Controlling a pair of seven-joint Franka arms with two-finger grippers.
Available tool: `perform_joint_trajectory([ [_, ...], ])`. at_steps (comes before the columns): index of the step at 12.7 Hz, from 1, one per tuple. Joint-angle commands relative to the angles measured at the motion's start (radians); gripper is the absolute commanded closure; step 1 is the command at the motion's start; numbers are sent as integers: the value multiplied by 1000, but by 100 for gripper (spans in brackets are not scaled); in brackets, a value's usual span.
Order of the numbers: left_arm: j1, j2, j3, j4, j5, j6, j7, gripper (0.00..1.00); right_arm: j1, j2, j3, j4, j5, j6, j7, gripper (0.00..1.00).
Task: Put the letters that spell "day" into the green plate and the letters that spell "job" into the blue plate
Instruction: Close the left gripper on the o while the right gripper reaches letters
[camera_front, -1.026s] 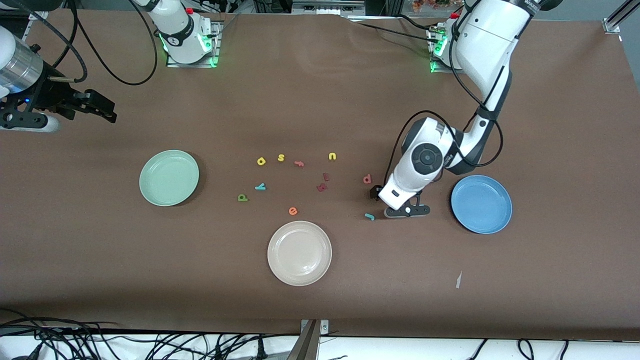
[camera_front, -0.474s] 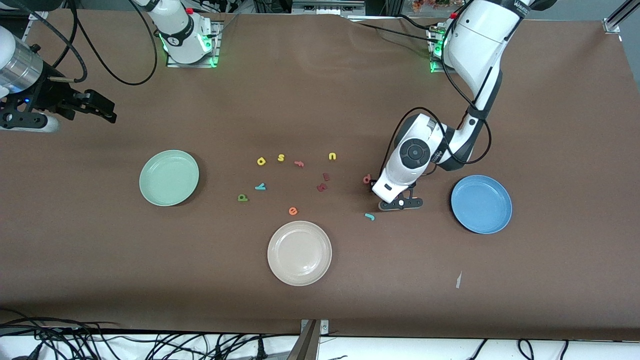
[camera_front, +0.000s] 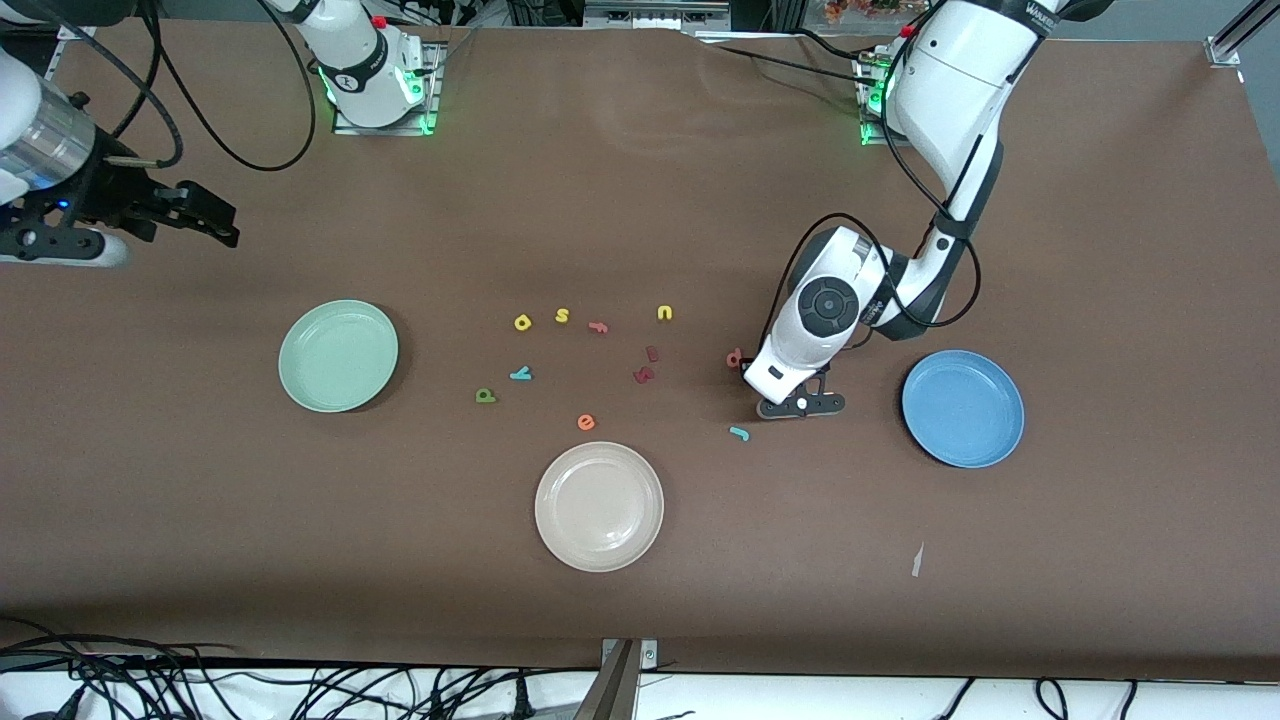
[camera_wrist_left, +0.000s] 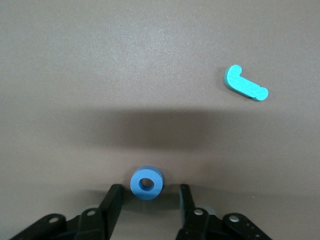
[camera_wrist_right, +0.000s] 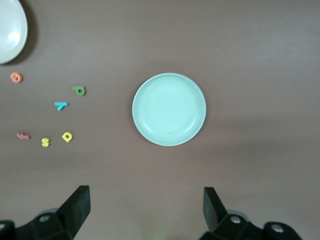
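Left gripper (camera_wrist_left: 146, 197) low on counter (camera_front: 640, 200), jaws partly apart astride blue "o" (camera_wrist_left: 146, 183), not yet clamped; teal "j" (camera_wrist_left: 245, 84) near. Right gripper (camera_wrist_right: 145, 207) wide open, empty, waited above green plate (camera_wrist_right: 169, 109). Blue plate (camera_front: 962, 407) near left gripper.

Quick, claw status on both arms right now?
Left claw: down at the table, fingers partly closed around the blue "o", gaps on both sides, not gripping.
Right claw: open, empty, waiting above the green plate.

left hand (camera_wrist_left: 147, 200) | shifted from beside blue plate (camera_front: 963, 407) | fingers narrowed around blue "o" (camera_wrist_left: 146, 183)
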Motion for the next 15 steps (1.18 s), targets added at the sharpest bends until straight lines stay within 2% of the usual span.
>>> perform_joint_trajectory([
  [1, -14, 4, 12, -6, 28, 3, -24, 55, 66, 106, 1, 8, -1, 59, 29, 0],
  [4, -12, 7, 12, -4, 43, 3, -24, 63, 135, 240, 1, 6, 10, 196, 113, 0],
  [6, -12, 9, 12, -4, 43, 3, -24, 66, 184, 310, 0, 1, -5, 267, 273, 0],
  [9, -11, 9, 12, -3, 63, 3, -24, 68, 235, 441, -2, -18, -25, 452, 516, 0],
  [15, -11, 9, 12, -3, 65, 3, -22, 75, 293, 617, -11, -19, -53, 707, 938, 0],
])
